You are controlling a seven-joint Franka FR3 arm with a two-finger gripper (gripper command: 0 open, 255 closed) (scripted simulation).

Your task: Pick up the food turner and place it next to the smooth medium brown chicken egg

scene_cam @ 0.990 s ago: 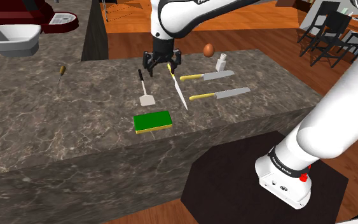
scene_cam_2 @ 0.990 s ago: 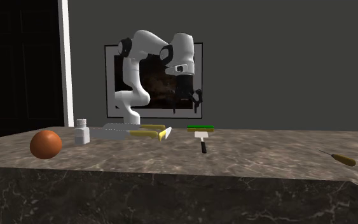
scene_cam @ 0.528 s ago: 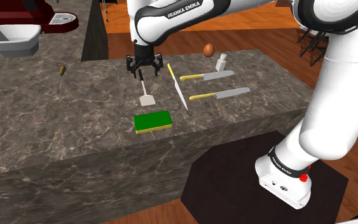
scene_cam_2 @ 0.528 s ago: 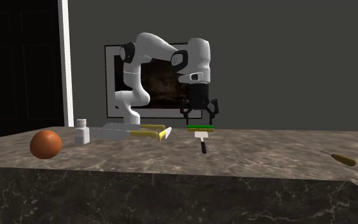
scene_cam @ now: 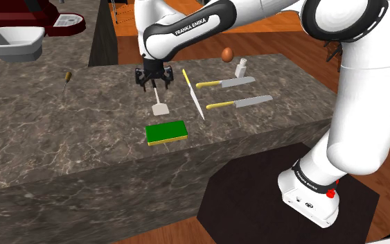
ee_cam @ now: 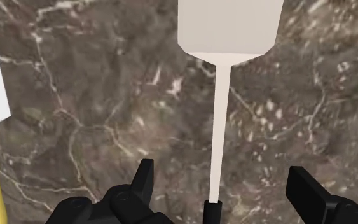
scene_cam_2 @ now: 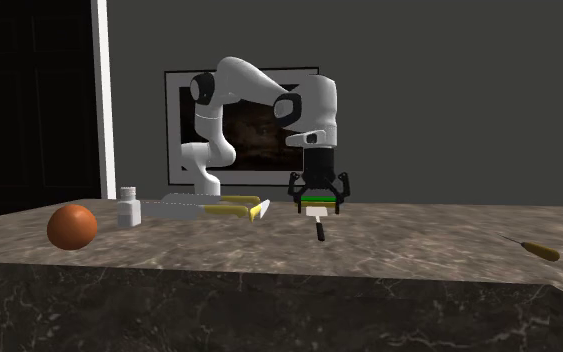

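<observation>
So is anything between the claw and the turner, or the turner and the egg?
Nothing visible between the gripper and the turner; its open fingers straddle the handle. Toward the egg, a yellow-handled knife lies across the path, so the turner would probably go over it.

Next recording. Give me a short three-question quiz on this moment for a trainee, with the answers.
1. True or false: the claw is shut on the food turner.
2. Where is the brown egg? A) near the far edge of the counter, by the white bottle; B) touching the turner; C) inside the claw.
3. Fill in: ___ yellow-handled knives lie on the counter.
Key: 1 false, the fingers stand apart on either side of the handle, not touching it; 2 A; 3 three.
</observation>
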